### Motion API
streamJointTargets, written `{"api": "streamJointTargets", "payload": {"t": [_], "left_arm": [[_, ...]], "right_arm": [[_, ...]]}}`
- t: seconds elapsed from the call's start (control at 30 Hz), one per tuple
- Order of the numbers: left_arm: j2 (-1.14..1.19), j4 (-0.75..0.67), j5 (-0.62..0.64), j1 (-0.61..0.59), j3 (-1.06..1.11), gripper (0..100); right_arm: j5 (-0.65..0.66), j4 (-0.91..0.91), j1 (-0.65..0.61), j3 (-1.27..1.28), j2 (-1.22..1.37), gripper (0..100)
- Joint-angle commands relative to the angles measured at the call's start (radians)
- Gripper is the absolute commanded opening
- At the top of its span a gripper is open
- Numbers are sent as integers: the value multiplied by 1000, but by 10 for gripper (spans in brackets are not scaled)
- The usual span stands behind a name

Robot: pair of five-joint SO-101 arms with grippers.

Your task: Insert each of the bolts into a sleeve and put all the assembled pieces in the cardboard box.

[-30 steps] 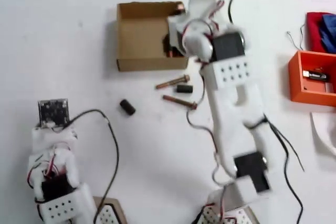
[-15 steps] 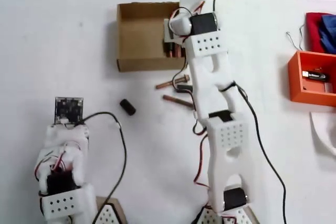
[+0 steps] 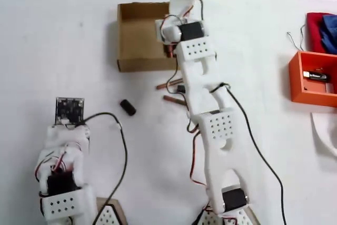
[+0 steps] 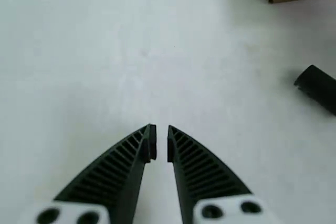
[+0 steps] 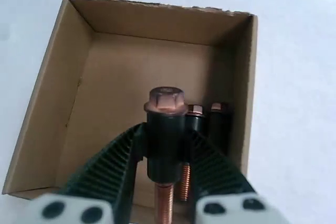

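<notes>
Right gripper point(image 5: 165, 136), clamped on a sleeved bolt point(image 5: 166, 100), hangs over the cardboard box point(image 3: 129, 35) at upper centre, its arm partly covering loose bolts point(image 3: 167, 85) beside a spare sleeve point(image 3: 127, 107). Left gripper point(image 4: 158, 142), fingers slightly apart, sits lower left. The right arm has straightened since.

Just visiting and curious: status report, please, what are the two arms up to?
Right tool shut on sleeved bolt, over box. Left tool slightly open, empty, near loose sleeve. Two finished pieces lie in box, none blocking.

cardboard box point(image 5: 157, 22) floor mostly bare, 2 assembled pcs point(image 5: 218, 129) by one wall
</notes>
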Motion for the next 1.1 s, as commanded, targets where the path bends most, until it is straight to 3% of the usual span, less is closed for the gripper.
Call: {"api": "streamJointTargets", "payload": {"t": [0.0,0.3,0.47,1.07], "left_arm": [[8,6,5,8,27,64],[8,6,5,8,27,64],[8,6,5,8,27,64],[8,6,5,8,27,64]], "right_arm": [[9,-67,-18,-63,4,22],[6,-143,-18,-60,76,22],[-112,-171,-16,-60,130,22],[-110,-173,-28,-58,154,22]]}}
